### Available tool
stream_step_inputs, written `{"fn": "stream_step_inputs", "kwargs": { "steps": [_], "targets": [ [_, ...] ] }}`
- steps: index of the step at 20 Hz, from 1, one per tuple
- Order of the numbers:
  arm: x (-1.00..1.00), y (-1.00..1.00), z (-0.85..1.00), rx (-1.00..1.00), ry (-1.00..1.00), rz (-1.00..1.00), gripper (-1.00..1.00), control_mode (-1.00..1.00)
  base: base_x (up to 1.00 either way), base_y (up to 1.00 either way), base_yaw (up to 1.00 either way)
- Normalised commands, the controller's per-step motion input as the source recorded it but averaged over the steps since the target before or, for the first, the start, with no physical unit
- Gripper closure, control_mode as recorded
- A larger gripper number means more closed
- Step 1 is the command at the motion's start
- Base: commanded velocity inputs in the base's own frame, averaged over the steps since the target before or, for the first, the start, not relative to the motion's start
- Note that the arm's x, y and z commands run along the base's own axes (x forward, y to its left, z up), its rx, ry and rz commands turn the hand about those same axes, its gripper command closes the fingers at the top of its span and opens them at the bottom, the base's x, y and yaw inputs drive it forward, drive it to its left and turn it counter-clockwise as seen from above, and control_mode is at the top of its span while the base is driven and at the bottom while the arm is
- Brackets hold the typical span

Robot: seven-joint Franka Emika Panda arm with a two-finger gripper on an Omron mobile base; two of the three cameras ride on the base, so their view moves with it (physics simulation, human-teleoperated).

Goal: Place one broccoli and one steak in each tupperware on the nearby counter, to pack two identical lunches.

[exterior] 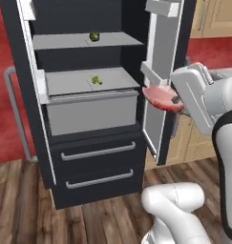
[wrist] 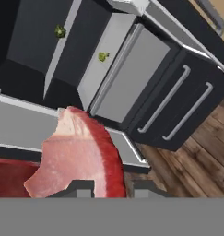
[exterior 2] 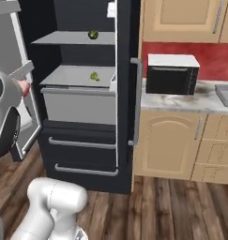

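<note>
From the left base view the gripper point(exterior: 176, 101) clamps a steak point(exterior: 161, 97) beside the open fridge point(exterior: 89, 119), whose shelves carry two broccoli point(exterior: 94, 36), and the hand view shows the steak point(wrist: 79, 159) between the fingertips.

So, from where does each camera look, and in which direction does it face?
Left base view: behind the arm, to its left, facing the open fridge; the arm rises at right, the gripper shut on the steak.
Right base view: behind, to the right, facing the fridge, the counter and the microwave; the arm shows at left.
Hand view: along the gripper, over the steak, toward the fridge shelves.
All share two broccoli.
</note>
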Motion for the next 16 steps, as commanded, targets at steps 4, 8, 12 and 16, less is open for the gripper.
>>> {"fn": "stream_step_inputs", "kwargs": {
  "steps": [4, 8, 12, 16],
  "targets": [
    [0.0, 0.0, 0.0, 0.0, 0.0, 0.0, 1.0, 1.0, -0.43, -1.0, -0.1],
    [0.0, 0.0, 0.0, 0.0, 0.0, 0.0, 1.0, 1.0, -0.13, -1.0, -0.09],
    [0.0, 0.0, 0.0, 0.0, 0.0, 0.0, 1.0, 1.0, -0.01, -1.0, -0.11],
    [0.0, 0.0, 0.0, 0.0, 0.0, 0.0, 1.0, 1.0, 0.0, -1.0, -0.14]
  ]
}}
